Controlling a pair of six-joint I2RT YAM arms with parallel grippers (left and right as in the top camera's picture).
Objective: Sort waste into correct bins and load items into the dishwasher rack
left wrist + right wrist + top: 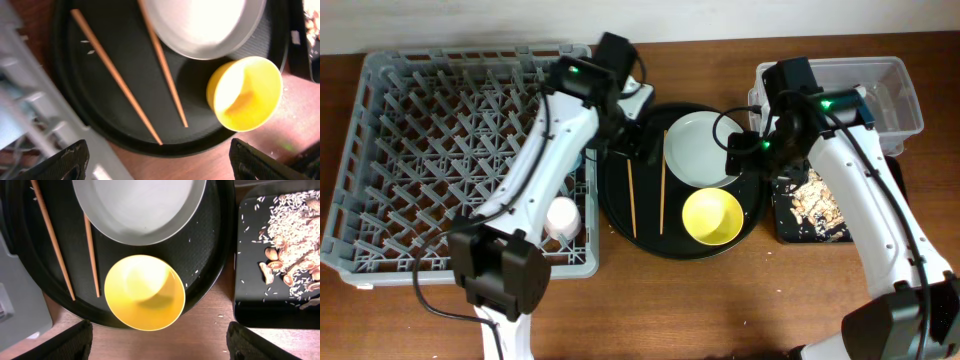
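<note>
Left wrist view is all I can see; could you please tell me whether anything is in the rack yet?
Observer: Yes, one pale cup and one light blue item sit in the rack, along its right side.
Operator: Thank you. And where is the clear tub?
Observer: The tub is at the far right, just beyond the black bin that holds the scraps.

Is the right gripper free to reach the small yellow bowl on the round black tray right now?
Likely yes: the open right gripper hangs over the small yellow bowl, which sits upright with nothing covering it.
</note>
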